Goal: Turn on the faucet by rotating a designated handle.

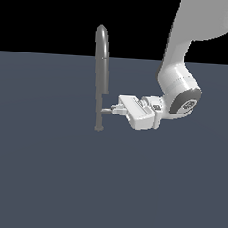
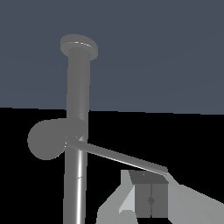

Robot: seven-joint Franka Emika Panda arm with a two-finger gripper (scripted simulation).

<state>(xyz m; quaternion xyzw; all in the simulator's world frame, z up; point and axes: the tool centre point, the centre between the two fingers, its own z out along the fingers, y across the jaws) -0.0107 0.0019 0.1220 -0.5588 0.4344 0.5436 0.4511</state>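
I am watching the tall, slim grey metallic faucet (image 1: 102,72) standing upright on the flat slate-blue floor (image 1: 45,178), its curved rounded top rising above the horizon line into the black background. It is sitting left of centre in the exterior view, resting on a small round base.

The tiny light-silver handle (image 1: 106,111), a thin horizontal stub, is jutting sideways from the lower part of the post toward the exterior view's right. In the wrist view the same handle (image 2: 118,157) is showing as a long thin rod running out from the post (image 2: 78,131) toward the camera.

The white Panda arm (image 1: 177,86) is reaching down from the upper right of the exterior view, with its wrist turned so the hand is lying roughly level. The white gripper (image 1: 117,109) is sitting right at the free end of the handle. From here I cannot tell whether the fingers are parted or closed, nor whether they are actually touching the rod; in the wrist view one grey fingertip (image 2: 151,199) seems to be lying just beside the rod's tip.
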